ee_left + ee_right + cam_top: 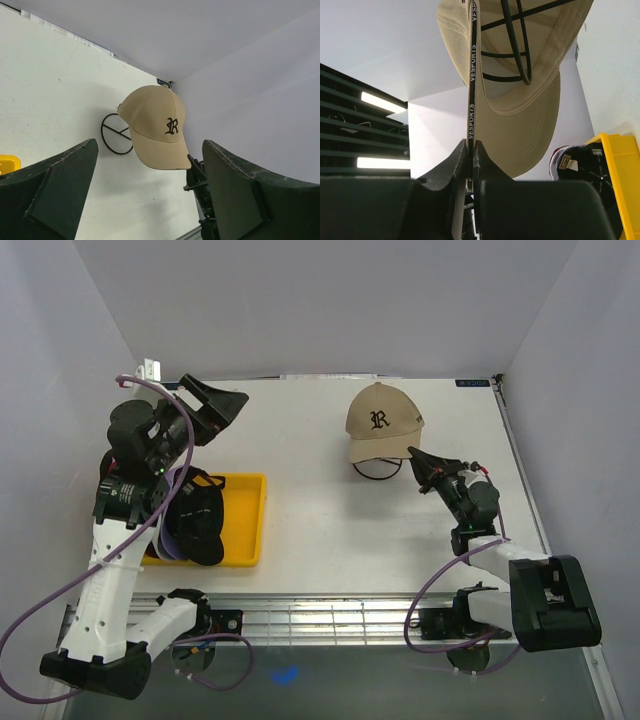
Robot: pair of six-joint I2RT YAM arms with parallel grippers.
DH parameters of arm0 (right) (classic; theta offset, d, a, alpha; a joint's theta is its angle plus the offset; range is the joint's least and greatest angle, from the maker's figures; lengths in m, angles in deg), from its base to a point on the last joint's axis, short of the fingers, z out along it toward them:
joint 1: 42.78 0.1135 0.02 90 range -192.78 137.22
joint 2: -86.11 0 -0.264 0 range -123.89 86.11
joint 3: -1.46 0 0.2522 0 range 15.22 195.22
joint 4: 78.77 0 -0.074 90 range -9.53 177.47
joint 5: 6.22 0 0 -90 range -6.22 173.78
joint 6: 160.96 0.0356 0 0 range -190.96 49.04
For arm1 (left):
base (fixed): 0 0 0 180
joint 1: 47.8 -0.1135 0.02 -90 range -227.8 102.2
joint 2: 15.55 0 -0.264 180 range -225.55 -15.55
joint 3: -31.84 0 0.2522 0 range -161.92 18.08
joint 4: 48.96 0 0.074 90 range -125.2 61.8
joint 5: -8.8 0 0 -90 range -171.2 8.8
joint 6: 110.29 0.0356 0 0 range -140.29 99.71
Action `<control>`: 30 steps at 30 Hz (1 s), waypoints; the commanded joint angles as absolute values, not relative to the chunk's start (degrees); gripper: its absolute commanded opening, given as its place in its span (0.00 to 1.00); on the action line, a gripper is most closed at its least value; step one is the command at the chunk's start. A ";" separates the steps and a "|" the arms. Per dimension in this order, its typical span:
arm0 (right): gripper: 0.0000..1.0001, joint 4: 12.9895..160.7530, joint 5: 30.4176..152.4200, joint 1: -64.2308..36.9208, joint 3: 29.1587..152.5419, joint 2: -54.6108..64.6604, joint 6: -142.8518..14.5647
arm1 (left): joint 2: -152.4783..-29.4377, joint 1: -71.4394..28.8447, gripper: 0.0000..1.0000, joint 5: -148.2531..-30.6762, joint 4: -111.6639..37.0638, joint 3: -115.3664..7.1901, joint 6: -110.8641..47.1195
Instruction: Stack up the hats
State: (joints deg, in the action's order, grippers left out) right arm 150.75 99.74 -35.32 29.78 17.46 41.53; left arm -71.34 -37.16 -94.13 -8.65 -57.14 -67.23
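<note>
A tan cap (382,422) with a dark logo sits on a black wire stand (378,472) at the back right. My right gripper (420,462) is at the cap's right edge; in the right wrist view the gripper (471,145) is shut on the rim band of the tan cap (530,125), whose underside and the stand (520,50) show above. My left gripper (220,405) is raised at the back left, open and empty. Its view shows the tan cap (155,120) ahead between the wide-apart fingers (60,185). Other hats (195,520), black on top with a purple brim, lie stacked in the yellow tray.
The yellow tray (245,520) lies at the left front under the left arm; it also shows in the right wrist view (620,170). White walls close in the back and both sides. The table's metal front rail runs along the near edge.
</note>
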 commanded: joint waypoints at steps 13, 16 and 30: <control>0.08 165.25 99.07 -35.75 23.30 12.46 45.23 | -70.22 -36.81 0.95 -94.47 -9.36 -55.13 -66.17; 0.09 166.57 99.60 -35.75 23.04 11.14 45.41 | -70.13 -36.72 0.95 -94.39 -9.27 -55.13 -66.08; 0.43 164.37 101.00 -35.75 22.86 10.26 44.53 | -69.34 -36.81 0.95 -93.60 -9.00 -53.90 -65.64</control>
